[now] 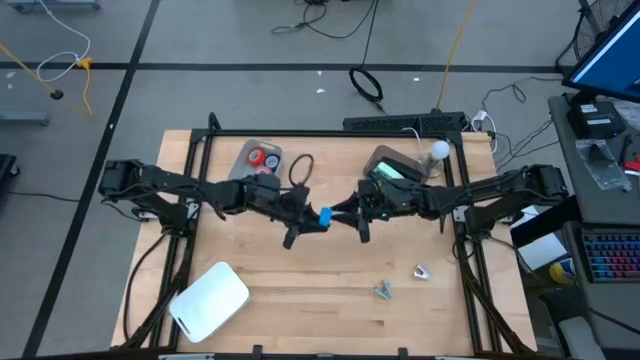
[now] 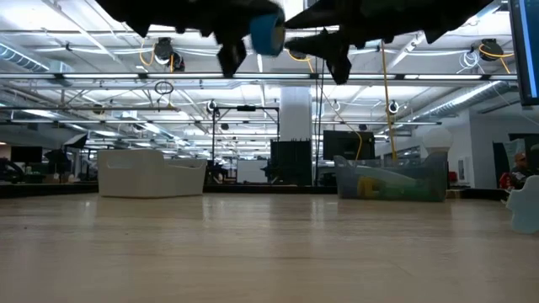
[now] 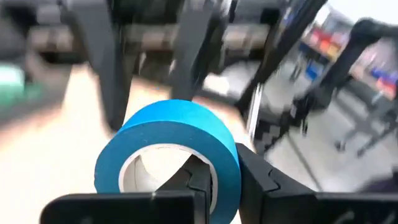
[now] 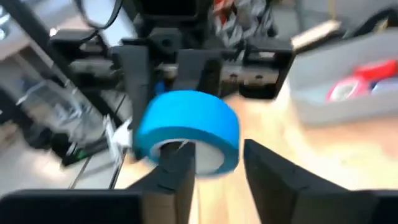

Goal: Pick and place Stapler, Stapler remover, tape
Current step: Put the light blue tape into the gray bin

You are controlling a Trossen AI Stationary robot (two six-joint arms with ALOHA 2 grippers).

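pale wooden surface point(image 1: 330, 275), framed by dark rails. grey tray point(image 1: 250, 157) at the far left part, holding a red tape roll point(image 1: 257, 157) and another red roll point(image 1: 272, 160) just beside it. clear bin point(image 1: 397, 168) at the far right part, something green inside, with a white bulb-like thing point(image 1: 439, 150) at its corner. white lid-like box point(image 1: 210, 299) tilted at the near left corner. two small metal claw pieces point(image 1: 383, 290) point(image 1: 421, 271) near each other at the near right.
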